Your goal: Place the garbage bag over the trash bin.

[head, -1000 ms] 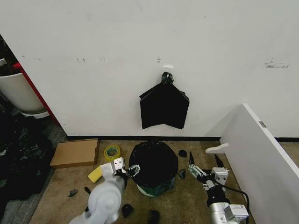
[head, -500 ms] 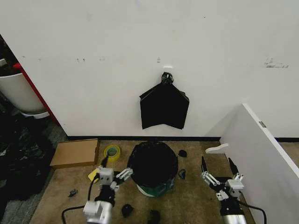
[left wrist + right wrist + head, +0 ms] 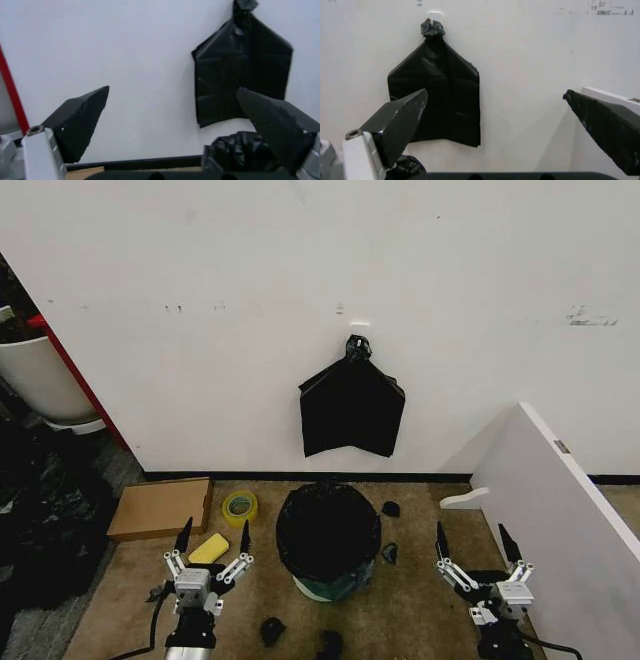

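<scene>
Our left gripper point(image 3: 211, 548) hangs with its fingers spread wide and nothing between them, high over the carpet to the left of the bin point(image 3: 330, 584). Our right gripper point(image 3: 478, 552) is likewise splayed and empty, on the bin's other side, near the white panel point(image 3: 560, 510). Neither touches the bag point(image 3: 328, 530).

The bag sits over the bin between our two arms: its glossy black plastic drapes the top and most of the sides, and only a pale strip of the bin shows at the base. In our left wrist view a crinkled edge of the bag point(image 3: 235, 152) lies low, behind one dark fingertip point(image 3: 80, 122).

Behind, a flat black bundle point(image 3: 352, 408) hangs from a hook on the wall. A tape roll point(image 3: 239, 506), a cardboard box point(image 3: 162, 507) and a yellow sponge point(image 3: 209, 549) lie on the floor to our left.

We judge the covering step as good as done, with both hands let go. Any next move would call only for checking that the plastic sits evenly round the rim.
</scene>
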You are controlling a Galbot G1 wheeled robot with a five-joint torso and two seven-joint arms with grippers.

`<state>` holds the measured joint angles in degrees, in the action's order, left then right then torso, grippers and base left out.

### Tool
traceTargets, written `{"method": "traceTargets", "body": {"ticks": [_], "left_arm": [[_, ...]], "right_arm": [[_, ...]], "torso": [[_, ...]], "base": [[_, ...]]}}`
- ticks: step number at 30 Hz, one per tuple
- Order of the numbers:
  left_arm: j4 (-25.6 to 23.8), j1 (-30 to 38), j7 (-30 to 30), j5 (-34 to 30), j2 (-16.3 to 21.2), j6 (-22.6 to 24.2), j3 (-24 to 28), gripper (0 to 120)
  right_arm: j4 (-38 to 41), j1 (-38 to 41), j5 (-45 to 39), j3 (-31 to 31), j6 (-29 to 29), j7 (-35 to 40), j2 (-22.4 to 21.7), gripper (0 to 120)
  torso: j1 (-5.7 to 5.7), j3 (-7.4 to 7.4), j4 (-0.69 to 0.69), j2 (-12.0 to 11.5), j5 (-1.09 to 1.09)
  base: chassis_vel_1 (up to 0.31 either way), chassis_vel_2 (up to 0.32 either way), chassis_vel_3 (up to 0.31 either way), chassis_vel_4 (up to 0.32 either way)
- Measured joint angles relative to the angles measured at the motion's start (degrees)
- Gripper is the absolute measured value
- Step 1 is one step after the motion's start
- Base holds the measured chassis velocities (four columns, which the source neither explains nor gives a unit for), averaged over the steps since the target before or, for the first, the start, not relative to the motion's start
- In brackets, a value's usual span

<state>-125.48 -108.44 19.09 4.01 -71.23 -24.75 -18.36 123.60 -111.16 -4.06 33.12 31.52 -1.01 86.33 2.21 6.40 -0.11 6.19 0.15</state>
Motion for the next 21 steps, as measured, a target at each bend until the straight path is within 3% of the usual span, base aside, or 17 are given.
{"method": "traceTargets", "body": {"ticks": [9,21], "left_arm": [[1.97,0.46,0.56,2.15,-1.40,0.30,1.82,100],[2.61,1.75,0.08,-0.91,-0.01,2.57,0.05,100]], "right_arm": [[-0.01,0.03,0.01,-0.06,-0.07,0.13,-0.07,100],[-0.02,0.07,-0.04,-0.11,-0.23,0.19,-0.12,100]], "torso": [[0.00,0.00,0.00,0.00,0.00],[0.00,0.00,0.00,0.00,0.00]], "base": [[0.000,0.000,0.000,0.000],[0.000,0.000,0.000,0.000]]}}
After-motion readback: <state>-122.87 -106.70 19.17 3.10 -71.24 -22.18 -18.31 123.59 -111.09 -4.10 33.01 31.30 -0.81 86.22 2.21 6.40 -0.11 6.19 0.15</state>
